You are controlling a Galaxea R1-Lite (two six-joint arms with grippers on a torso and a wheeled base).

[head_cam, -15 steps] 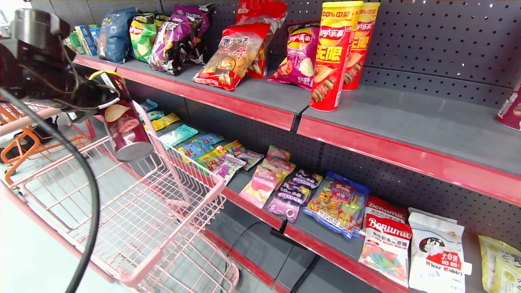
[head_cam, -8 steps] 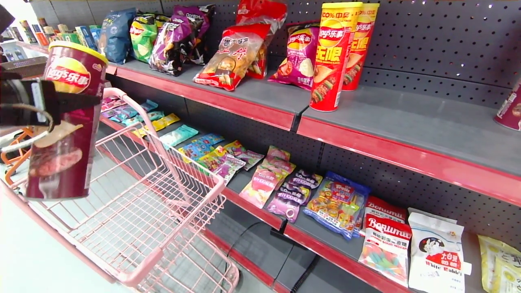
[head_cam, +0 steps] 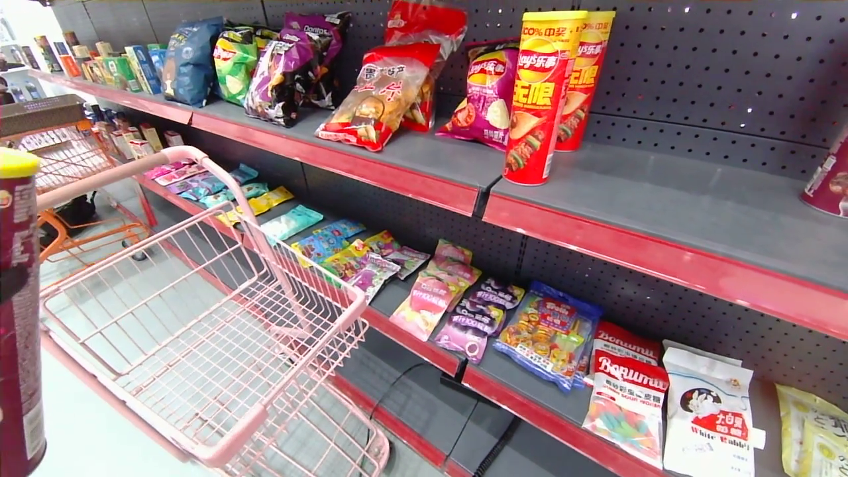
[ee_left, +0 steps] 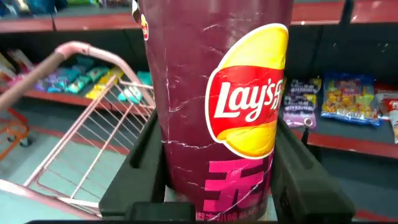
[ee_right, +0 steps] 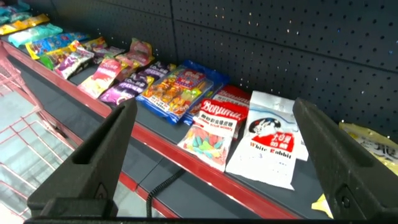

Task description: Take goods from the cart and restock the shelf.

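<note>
My left gripper is shut on a maroon chip can, its black fingers pressed against both sides. In the head view the can stands upright at the far left edge, yellow lid on top, beside the pink wire cart. The cart's basket looks bare. The upper grey shelf holds two red chip cans and, at its far right, another maroon can. My right gripper is open with nothing between its fingers, in front of the lower shelf.
Chip bags crowd the upper shelf's left half; a wide bare stretch lies between the red cans and the maroon can. Candy bags cover the lower shelf. An orange cart stands behind the pink one. A black cable hangs below.
The held can has swung from above the cart's handle out to the left and closer to the head camera, and it now stands upright. The left arm has slid out of the head view.
</note>
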